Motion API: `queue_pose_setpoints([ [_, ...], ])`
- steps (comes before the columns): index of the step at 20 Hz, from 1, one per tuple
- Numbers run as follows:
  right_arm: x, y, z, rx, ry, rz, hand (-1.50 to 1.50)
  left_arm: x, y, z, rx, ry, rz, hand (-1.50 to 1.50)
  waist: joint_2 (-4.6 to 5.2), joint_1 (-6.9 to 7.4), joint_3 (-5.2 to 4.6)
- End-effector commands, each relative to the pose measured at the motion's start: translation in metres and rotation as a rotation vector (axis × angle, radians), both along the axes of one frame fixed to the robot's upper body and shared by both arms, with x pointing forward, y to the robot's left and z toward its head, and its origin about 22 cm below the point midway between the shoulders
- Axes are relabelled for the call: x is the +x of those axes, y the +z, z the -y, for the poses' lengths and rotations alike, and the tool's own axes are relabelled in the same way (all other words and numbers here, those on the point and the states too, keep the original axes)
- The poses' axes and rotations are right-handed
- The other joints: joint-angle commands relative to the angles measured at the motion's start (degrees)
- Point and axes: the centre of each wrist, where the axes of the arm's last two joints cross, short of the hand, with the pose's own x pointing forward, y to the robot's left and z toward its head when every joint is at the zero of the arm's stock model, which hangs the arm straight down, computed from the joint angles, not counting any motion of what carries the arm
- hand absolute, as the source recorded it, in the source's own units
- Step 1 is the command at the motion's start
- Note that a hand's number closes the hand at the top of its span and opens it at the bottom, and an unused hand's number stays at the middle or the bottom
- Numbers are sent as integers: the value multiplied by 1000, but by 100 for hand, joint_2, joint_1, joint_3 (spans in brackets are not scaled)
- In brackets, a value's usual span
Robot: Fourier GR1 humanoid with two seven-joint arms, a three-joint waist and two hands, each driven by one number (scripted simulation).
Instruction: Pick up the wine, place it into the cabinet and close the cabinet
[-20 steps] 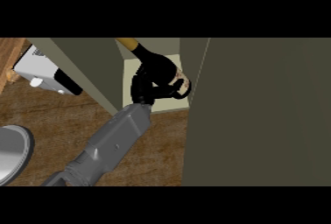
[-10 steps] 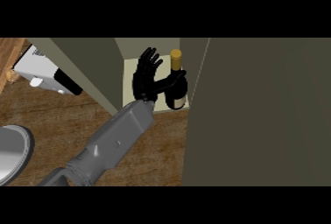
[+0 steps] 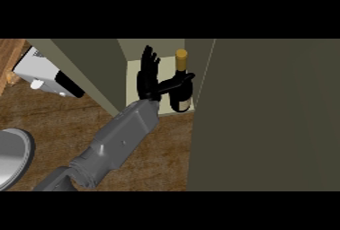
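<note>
From the head view, you have the dark glass wine bottle with a gold cap (image 3: 181, 85) standing inside the olive-green cabinet (image 3: 266, 112), at twelve o'clock. Your left hand (image 3: 147, 76) is released, fingers straight, thumb seemingly touching the bottle. The door remains open; closing it is left.

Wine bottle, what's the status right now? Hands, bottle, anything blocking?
Left hand open, fingers straight, beside the wine bottle. Right hand not in view. Bottle upright inside the cabinet. Cabinet door not closed; nothing seen blocking.
</note>
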Motion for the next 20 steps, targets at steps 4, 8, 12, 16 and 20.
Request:
queue_pose_setpoints([
  [4,2,-5,-4,-9,11,-11,-150,3,10,9,106,-44,56,-150,6,8,2],
  [8,-7,0,-1,0,-4,2,-150,-1,10,13,122,-58,90,-150,-32,59,1],
  [12,-5,-7,2,-12,-10,-10,-150,7,22,15,94,-39,131,-150,-34,134,3],
  [16,-1,-2,-3,7,-38,-14,-150,-7,14,24,75,-73,148,-150,-94,343,2],
  [20,-10,-4,4,-15,7,-15,-150,-23,-3,25,38,-68,144,-150,-65,168,4],
])
